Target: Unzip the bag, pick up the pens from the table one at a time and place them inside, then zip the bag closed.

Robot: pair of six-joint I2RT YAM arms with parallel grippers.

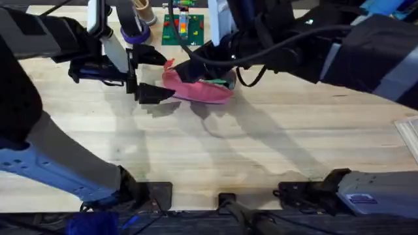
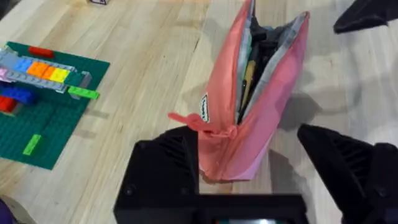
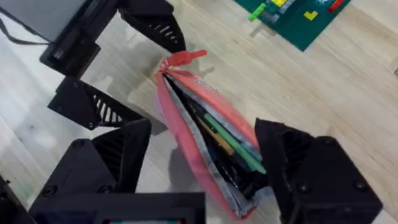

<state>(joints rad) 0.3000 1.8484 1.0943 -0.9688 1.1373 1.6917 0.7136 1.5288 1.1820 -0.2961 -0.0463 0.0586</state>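
The pink-red bag (image 1: 196,90) lies on the table (image 1: 215,150) with its zipper open along the top (image 2: 261,74). A green pen (image 3: 235,142) lies inside it, beside a darker stick (image 3: 211,146); its green end peeks out (image 1: 219,82). My left gripper (image 1: 163,76) is open, with its fingers on either side of the bag's end that has the pink pull tab (image 2: 186,120). My right gripper (image 3: 202,130) is open over the other end, one finger (image 3: 298,162) on each side, touching nothing that I can see.
A green baseplate (image 1: 183,29) with coloured bricks (image 2: 37,65) sits just behind the bag. A purple roll (image 1: 134,34) stands to its left. Both arms crowd over the bag at the back of the table.
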